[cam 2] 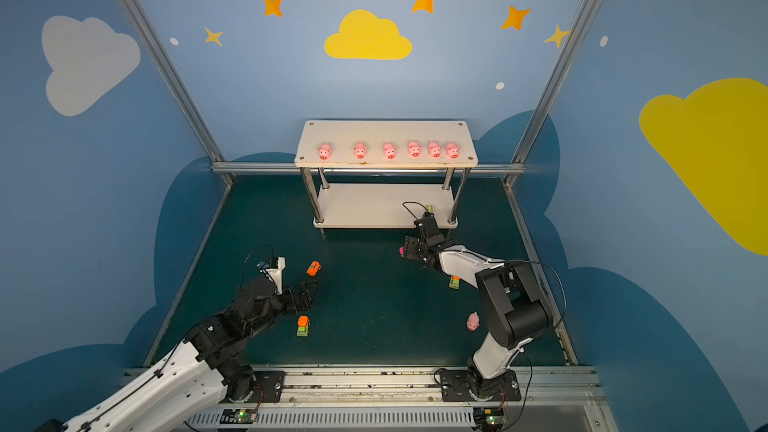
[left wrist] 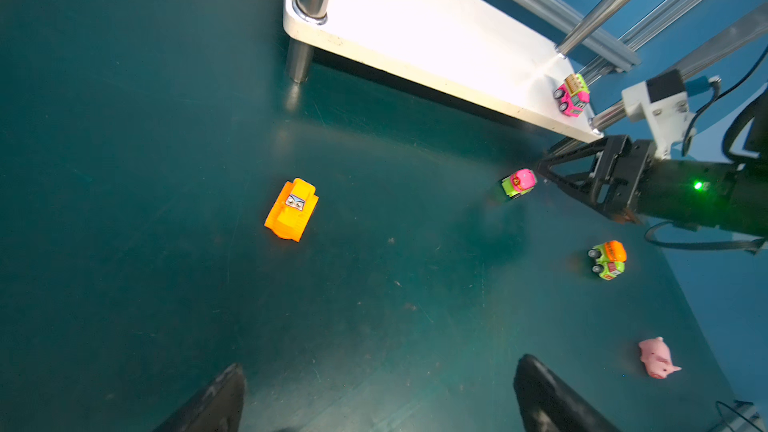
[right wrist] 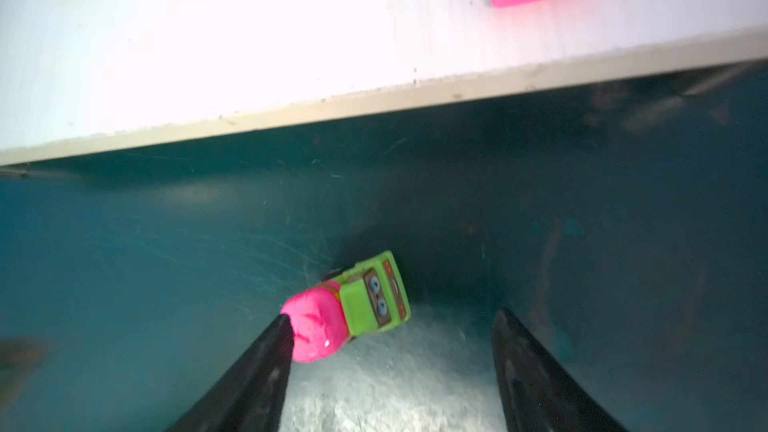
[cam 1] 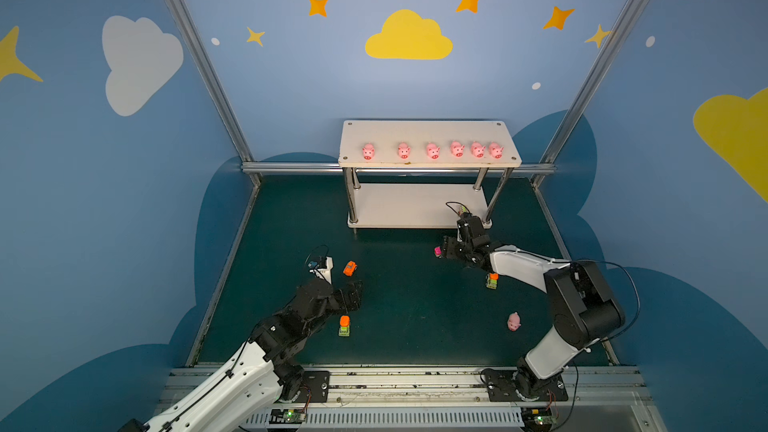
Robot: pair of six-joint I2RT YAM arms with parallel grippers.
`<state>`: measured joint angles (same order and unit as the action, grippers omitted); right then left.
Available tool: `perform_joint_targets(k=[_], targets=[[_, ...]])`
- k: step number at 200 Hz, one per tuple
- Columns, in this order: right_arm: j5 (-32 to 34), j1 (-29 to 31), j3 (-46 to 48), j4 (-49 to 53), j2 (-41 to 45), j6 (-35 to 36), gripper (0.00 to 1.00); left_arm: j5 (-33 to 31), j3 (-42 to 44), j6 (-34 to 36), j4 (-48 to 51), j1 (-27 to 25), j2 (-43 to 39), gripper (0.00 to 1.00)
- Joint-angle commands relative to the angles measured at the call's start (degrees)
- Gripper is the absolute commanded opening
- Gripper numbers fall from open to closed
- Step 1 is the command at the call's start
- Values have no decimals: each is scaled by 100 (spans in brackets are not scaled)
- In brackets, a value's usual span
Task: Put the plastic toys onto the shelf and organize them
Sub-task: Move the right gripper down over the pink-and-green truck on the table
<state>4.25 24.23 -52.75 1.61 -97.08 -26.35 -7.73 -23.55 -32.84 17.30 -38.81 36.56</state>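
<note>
The shelf (cam 1: 428, 130) stands at the back with several pink pigs (cam 1: 432, 150) in a row on its top board. A magenta and green vehicle (left wrist: 572, 95) sits at one end of the lower board. My right gripper (right wrist: 394, 315) is open low over the mat in front of the shelf, one finger (right wrist: 266, 351) touching the pink drum of a green truck (right wrist: 349, 309). My left gripper (left wrist: 381, 363) is open and empty. On the mat lie an orange car (cam 1: 350, 268), two orange-and-green trucks (cam 1: 344, 325) (cam 1: 492, 281) and one pig (cam 1: 514, 321).
Metal frame posts and a rail (cam 1: 291, 167) run behind the shelf, with blue walls on both sides. My right arm (cam 1: 523, 268) hangs partly over the truck near it. The arms' base rail (cam 1: 415, 384) crosses the front.
</note>
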Motion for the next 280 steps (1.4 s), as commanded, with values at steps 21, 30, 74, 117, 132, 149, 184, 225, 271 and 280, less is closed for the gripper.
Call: perform_joint_targets(k=[21, 30, 74, 117, 132, 149, 184, 225, 271, 280], targets=[[-458, -181, -279, -105, -363, 149, 74, -106, -186, 155, -27, -22, 143, 100], [-531, -207, -271, -155, -365, 156, 74, -106, -185, 155, -16, -18, 130, 100], [-711, -276, -310, -234, -395, 250, 74, -150, -202, 163, 63, -22, 55, 100], [-955, -314, -437, -257, -557, 200, 74, -150, -283, 190, -14, -22, 183, 100], [-944, -329, -468, -240, -601, 195, 74, -124, -308, 186, -16, -21, 261, 100], [-1002, -353, -490, -250, -661, 183, 74, -84, -326, 166, -21, -17, 310, 100], [-1374, -393, -565, -422, -835, 113, 72, -99, -326, 120, 16, -21, 293, 100], [-1752, -405, -769, -451, -1055, 87, 72, -176, -242, 68, 64, -21, 170, 100], [-2022, -384, -817, -411, -1108, 29, 72, -203, -187, 104, 80, -19, 46, 100], [-2057, -384, -786, -380, -1071, 20, 72, -205, -181, 120, 66, -22, 32, 100]])
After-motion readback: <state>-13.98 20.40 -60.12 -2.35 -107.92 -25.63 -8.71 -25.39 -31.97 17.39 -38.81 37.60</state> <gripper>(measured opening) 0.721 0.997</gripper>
